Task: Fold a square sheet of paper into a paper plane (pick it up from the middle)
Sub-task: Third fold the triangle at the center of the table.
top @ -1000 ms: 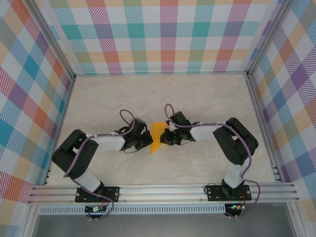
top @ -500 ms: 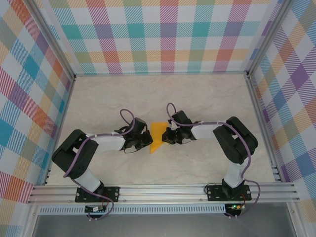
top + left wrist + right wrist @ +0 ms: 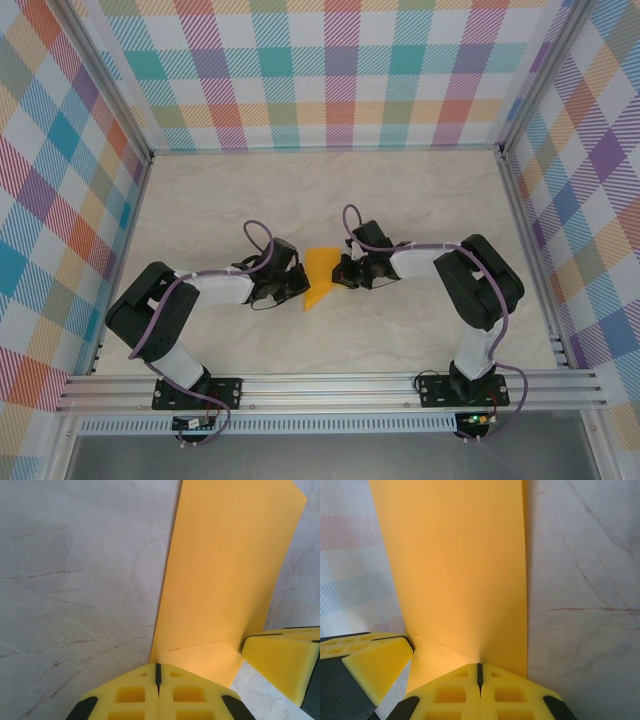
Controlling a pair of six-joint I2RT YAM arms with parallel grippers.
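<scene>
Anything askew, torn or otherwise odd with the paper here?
Nothing stands out. The square sheet of paper lies part-folded between the left pincer and the right pincer, both shut, tips against it; one straight crease, no tears.

— We're looking at a pale marbled table point(image 3: 400, 200), thin brown veins running across it.
— And we've got bright checked walls point(image 3: 340, 80) on three sides, silver rail point(image 3: 330, 385) along the near edge.

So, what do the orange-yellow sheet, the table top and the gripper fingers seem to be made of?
The sheet looks like thin matte paper: it holds a sharp crease. The table top looks like pale marble or a marble-print laminate, with brown veins. The left gripper's fingers look like yellow moulded plastic or rubber, with hollow cells.
</scene>
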